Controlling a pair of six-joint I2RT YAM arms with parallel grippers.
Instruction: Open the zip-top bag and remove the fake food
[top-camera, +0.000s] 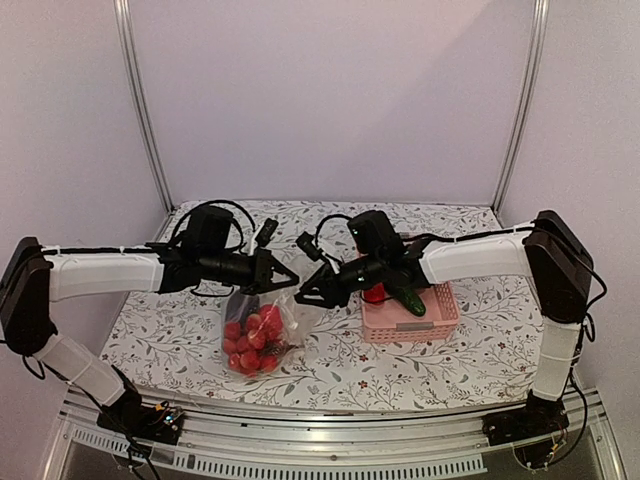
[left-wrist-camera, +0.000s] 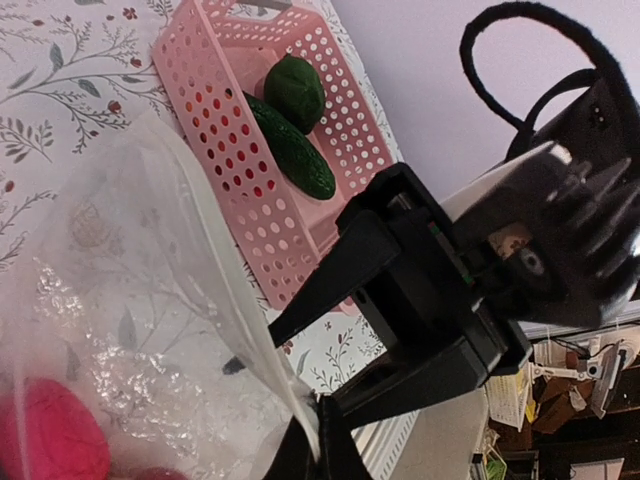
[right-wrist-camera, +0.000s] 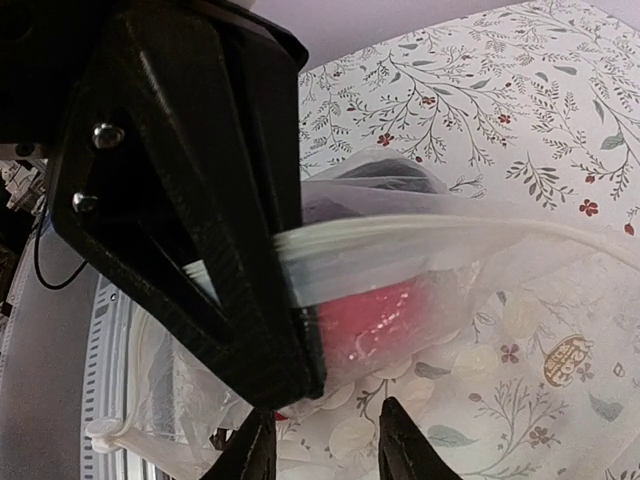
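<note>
The zip-top bag (top-camera: 288, 318) hangs between both arms above the floral table, with red fake food (top-camera: 252, 338) in its lower part. My left gripper (left-wrist-camera: 320, 452) is shut on the bag's (left-wrist-camera: 130, 300) top edge, seen from above at the left gripper (top-camera: 290, 280). The right gripper (right-wrist-camera: 325, 445) faces it, jaws apart, with only bag film and table showing between its tips. In the left wrist view the right gripper (left-wrist-camera: 298, 370) has its tips right at the bag's rim. The zip strip (right-wrist-camera: 420, 245) runs out from the left fingers (right-wrist-camera: 230, 260), above a red piece (right-wrist-camera: 390, 310).
A pink basket (top-camera: 442, 322) stands to the right of the bag, holding a green cucumber (top-camera: 408, 298) and a red piece (top-camera: 375, 293). The left wrist view shows that basket (left-wrist-camera: 230, 150) with the cucumber (left-wrist-camera: 290, 150) and a green avocado (left-wrist-camera: 295, 90).
</note>
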